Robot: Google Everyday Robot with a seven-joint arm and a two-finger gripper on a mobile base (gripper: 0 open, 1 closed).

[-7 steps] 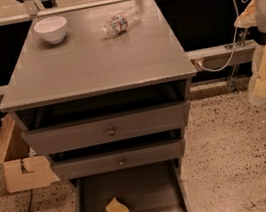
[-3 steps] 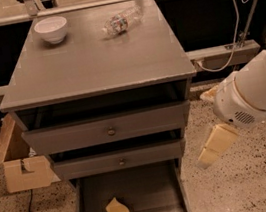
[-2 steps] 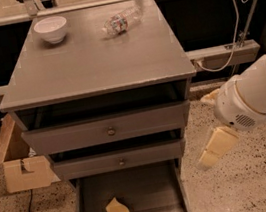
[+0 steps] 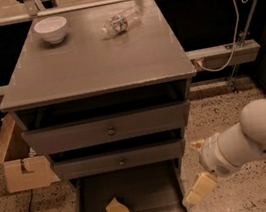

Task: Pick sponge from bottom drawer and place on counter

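The sponge [image 4: 117, 210], a pale yellow wavy foam piece, lies on the dark floor of the pulled-out bottom drawer [image 4: 141, 187], near its front left. My gripper [image 4: 198, 167] hangs just right of the drawer's right wall, above floor level. Its cream-tan fingers [image 4: 200, 189] stand apart and hold nothing. It is most of a drawer's width to the right of the sponge. The counter [image 4: 94, 58] is the grey cabinet top above.
A white bowl [image 4: 51, 29] and a lying plastic bottle [image 4: 120, 22] rest at the counter's back. Two knobbed drawers [image 4: 111, 130] sit slightly pulled out above the bottom one. A cardboard box [image 4: 25, 172] stands left of the cabinet. Cables [image 4: 235, 35] hang at the right.
My arm has swung in from the far right and come down and left, so the gripper is now beside the bottom drawer's right wall. The sponge has not moved.
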